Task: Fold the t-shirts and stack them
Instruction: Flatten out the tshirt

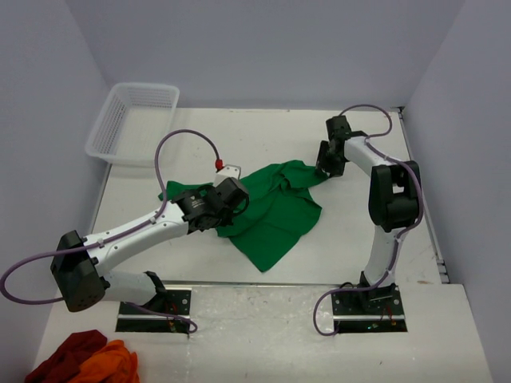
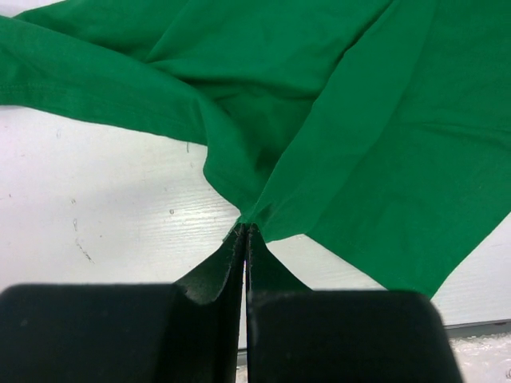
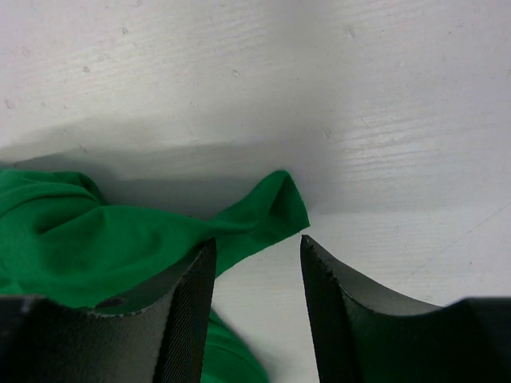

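Green t-shirt (image 1: 275, 211) lies crumpled.
Left gripper (image 2: 244, 235) pinches its edge; right gripper (image 3: 255, 243) holds its jaws spread at its far-right corner.

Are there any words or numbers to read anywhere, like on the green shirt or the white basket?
No words, numbers or signs can be read in any view.
The green t-shirt is plain, with no print.
The white basket shows no label.
The small white piece beside the shirt is too small to tell whether anything is written on it.
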